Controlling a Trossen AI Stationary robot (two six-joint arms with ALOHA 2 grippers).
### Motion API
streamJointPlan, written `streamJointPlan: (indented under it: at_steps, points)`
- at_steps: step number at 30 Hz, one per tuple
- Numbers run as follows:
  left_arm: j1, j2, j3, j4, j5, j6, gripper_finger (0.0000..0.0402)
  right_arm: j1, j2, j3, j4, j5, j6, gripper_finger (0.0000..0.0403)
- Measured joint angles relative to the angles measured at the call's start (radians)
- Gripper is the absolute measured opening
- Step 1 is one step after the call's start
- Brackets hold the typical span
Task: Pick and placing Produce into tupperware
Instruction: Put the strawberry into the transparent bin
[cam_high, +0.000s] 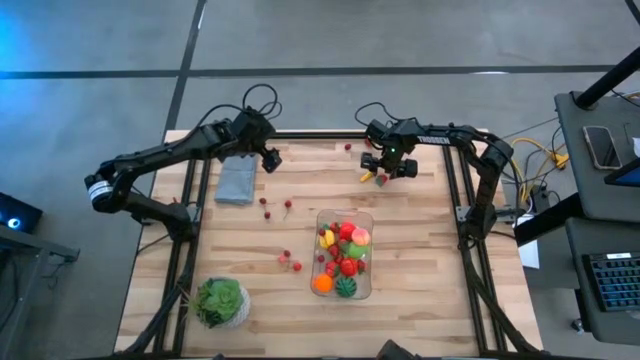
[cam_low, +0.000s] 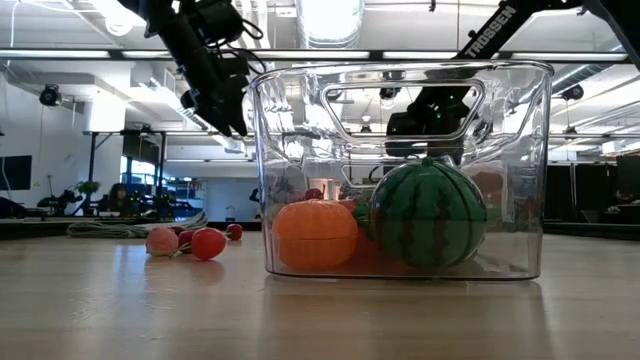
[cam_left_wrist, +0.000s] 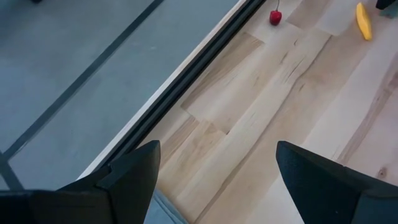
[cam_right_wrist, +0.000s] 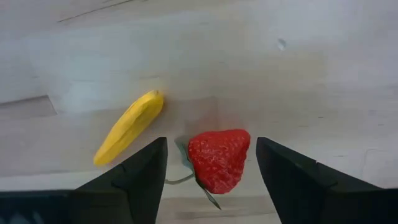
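Note:
The clear tupperware (cam_high: 344, 253) stands on the table's near middle, holding several pieces of produce, among them a striped green ball (cam_low: 430, 215) and an orange piece (cam_low: 315, 235). My right gripper (cam_right_wrist: 211, 171) points down at the far right of the table. It is open, with its fingers on either side of a red strawberry (cam_right_wrist: 219, 159) that lies on the wood. A yellow banana (cam_right_wrist: 129, 127) lies beside the strawberry. My left gripper (cam_left_wrist: 217, 186) hangs open and empty above the far left of the table, over a grey-blue cloth (cam_high: 237, 180).
Small red cherries lie loose on the wood: one (cam_high: 349, 147) near the far edge, a few (cam_high: 268, 207) left of centre, and a few left of the tupperware. A leafy plant (cam_high: 220, 300) in a white pot stands at the near left corner.

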Motion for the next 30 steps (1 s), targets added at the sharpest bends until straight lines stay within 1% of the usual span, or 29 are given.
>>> streamJointPlan:
  at_steps: [10, 24, 30]
  points:
    - [0.014, 0.0, 0.0, 0.0, 0.0, 0.0, 0.0304, 0.004, 0.0, -0.019, -0.007, -0.003, 0.001, 0.0225]
    - [0.02, -0.001, 0.0, 0.0, -0.001, 0.001, 0.0304, 0.005, -0.001, -0.032, -0.015, -0.002, -0.013, 0.0166]
    - [0.02, -0.001, 0.0, 0.0, -0.001, 0.001, 0.0304, 0.012, -0.011, -0.01, -0.02, 0.001, -0.023, 0.0146]
